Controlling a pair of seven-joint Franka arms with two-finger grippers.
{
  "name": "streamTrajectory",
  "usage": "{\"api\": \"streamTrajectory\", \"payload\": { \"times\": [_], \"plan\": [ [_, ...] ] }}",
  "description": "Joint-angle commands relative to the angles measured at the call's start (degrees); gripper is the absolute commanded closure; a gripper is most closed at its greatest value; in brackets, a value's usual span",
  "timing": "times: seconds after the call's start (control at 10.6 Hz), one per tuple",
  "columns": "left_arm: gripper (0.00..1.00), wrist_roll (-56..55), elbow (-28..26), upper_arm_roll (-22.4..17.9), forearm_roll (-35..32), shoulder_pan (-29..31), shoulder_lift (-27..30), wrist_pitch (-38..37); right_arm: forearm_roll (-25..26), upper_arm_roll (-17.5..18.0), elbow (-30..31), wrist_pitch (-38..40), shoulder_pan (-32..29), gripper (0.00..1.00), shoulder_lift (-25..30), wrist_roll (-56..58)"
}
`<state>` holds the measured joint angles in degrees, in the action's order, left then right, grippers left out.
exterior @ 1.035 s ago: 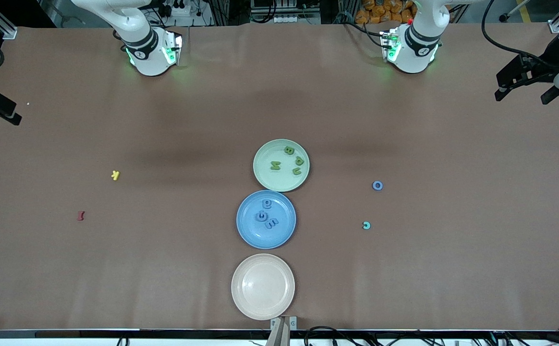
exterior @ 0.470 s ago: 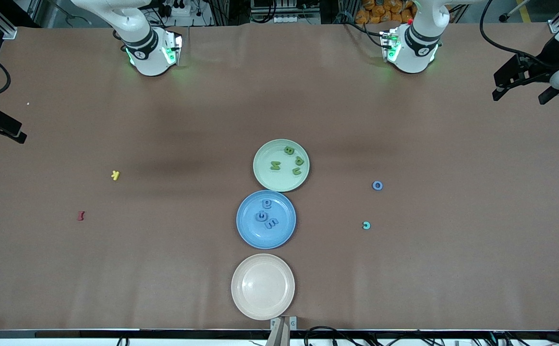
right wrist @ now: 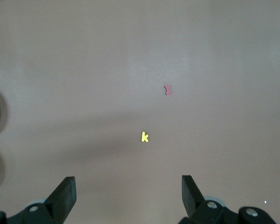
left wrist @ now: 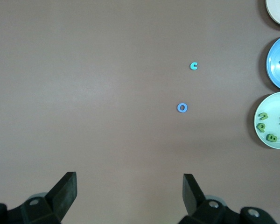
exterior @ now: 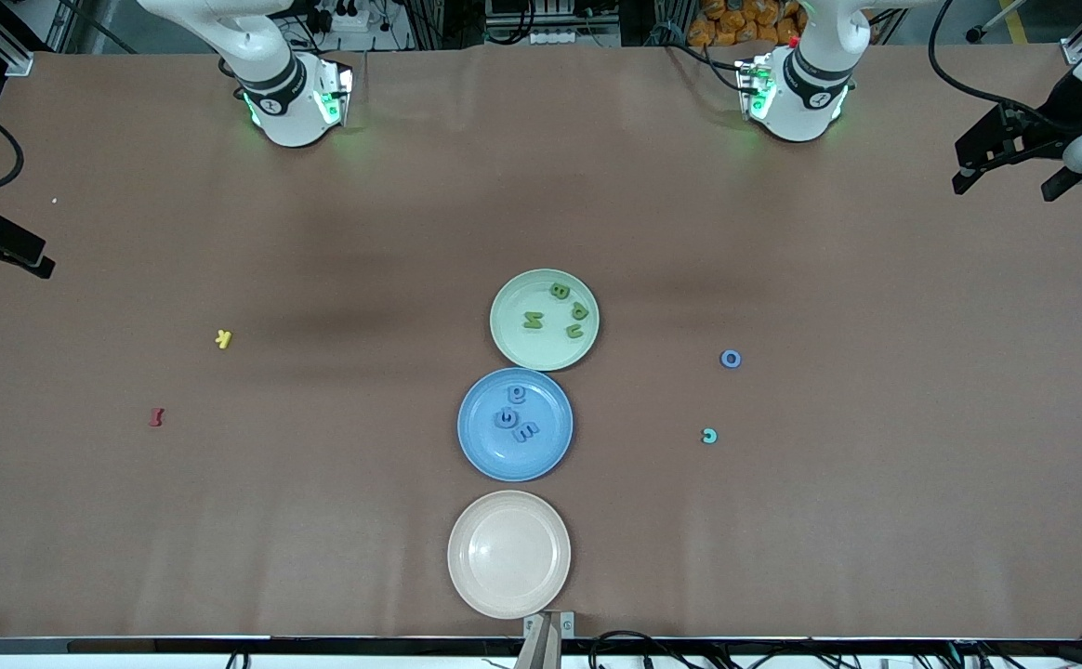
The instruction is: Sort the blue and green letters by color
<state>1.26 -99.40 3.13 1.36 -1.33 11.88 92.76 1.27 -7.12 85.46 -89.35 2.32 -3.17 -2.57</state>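
Several olive green letters [exterior: 533,321] lie in the light green plate [exterior: 522,351]. Three blue letters [exterior: 525,431] lie in the blue plate [exterior: 490,455]. A blue O [exterior: 731,359] lies on the table toward the left arm's end, also in the left wrist view [left wrist: 182,108]. My left gripper [exterior: 1010,177] is open and empty, high over the left arm's end of the table [left wrist: 129,193]. My right gripper [exterior: 2,246] is open and empty, high over the right arm's end [right wrist: 128,196].
A teal C [exterior: 709,435] lies nearer the front camera than the O. A yellow K [exterior: 222,339] and a dark red letter [exterior: 157,417] lie toward the right arm's end. An empty cream plate [exterior: 467,585] stands by the front edge.
My right gripper has shifted a little at the right arm's end of the table. The left gripper has barely moved. No letter has moved.
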Motion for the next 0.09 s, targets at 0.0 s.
{"api": "streamTrajectory", "payload": {
  "times": [0.0],
  "plan": [
    [0.0, 1.0, 1.2, -0.1, -0.9, -0.2, -0.4, -1.4, -0.5, 0.3, -1.9, 0.3, -0.4, 0.0, -1.2, -0.7]
  ]
}}
